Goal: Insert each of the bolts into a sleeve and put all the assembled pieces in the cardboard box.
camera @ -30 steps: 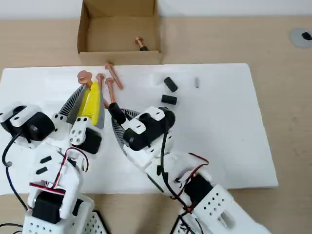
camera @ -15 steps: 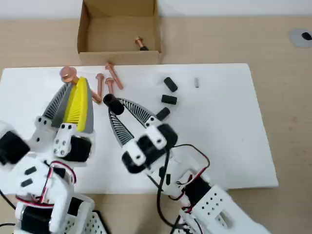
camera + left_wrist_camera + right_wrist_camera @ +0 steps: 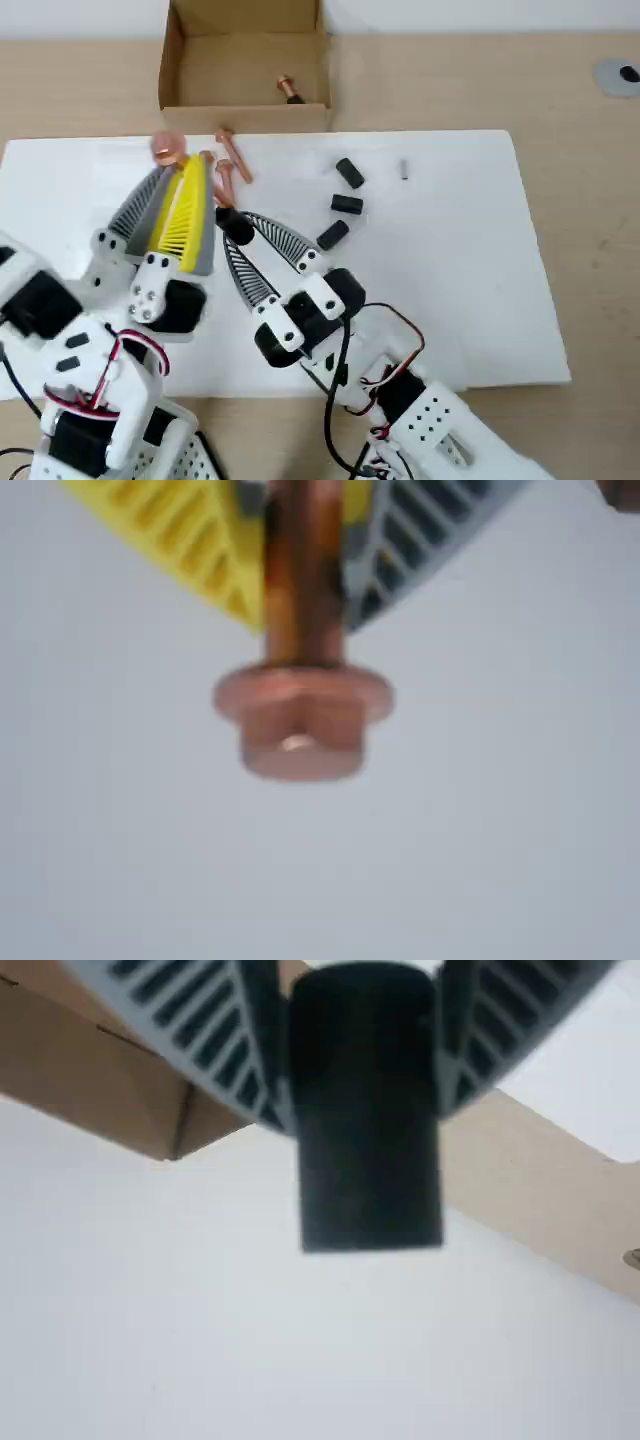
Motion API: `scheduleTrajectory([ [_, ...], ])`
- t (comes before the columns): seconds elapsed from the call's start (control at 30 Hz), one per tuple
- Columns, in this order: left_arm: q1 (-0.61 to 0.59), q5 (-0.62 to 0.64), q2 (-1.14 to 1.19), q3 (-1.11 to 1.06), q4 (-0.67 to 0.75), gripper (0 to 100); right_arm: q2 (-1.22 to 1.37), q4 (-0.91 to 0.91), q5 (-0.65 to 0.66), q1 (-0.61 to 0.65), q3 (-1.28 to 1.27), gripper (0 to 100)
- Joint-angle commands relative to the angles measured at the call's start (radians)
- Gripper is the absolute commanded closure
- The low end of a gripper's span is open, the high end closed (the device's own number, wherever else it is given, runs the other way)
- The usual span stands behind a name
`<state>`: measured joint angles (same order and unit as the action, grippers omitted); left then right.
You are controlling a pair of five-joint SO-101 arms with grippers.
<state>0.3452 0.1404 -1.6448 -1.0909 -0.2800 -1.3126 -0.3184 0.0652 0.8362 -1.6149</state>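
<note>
**Bolt and sleeve both gripped over the white sheet**

The cardboard box (image 3: pixel 170 62) beyond the white sheet (image 3: pixel 450 300) holds one assembled piece (image 3: pixel 289 90). The left gripper (image 3: pixel 181 166) is clamped on a copper bolt (image 3: pixel 303 715). Nearby, the right gripper (image 3: pixel 238 224) pinches a black sleeve (image 3: pixel 368 1110). Three loose sleeves (image 3: pixel 347 204) lie apart.

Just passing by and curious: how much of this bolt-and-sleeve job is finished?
One assembled piece already lies in the cardboard box. The left hand grips a bolt, the right hand a sleeve, not yet joined. Left: a few loose bolts and three loose sleeves on the white sheet.
</note>
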Motion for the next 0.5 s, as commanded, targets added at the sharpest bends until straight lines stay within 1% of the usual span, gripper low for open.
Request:
scheduleTrajectory([
  [0.0,0.017,-0.011,0.039,0.005,0.0,100,-0.025,-0.038,-0.012,-0.005,0.007,98.9],
  [0.1,0.006,-0.014,0.064,0.003,0.0,100,-0.025,-0.106,-0.012,-0.031,0.004,98.9],
  [0.17,-0.035,-0.012,0.07,0.003,0.003,100,-0.025,-0.135,-0.012,-0.047,0.004,98.9],
  [0.33,-0.103,-0.012,0.077,0.003,0.006,100,-0.025,-0.137,-0.014,-0.05,-0.002,98.9],
  [0.47,-0.104,-0.012,0.087,0.003,0.006,100,-0.025,-0.137,-0.014,-0.048,-0.002,98.9],
])
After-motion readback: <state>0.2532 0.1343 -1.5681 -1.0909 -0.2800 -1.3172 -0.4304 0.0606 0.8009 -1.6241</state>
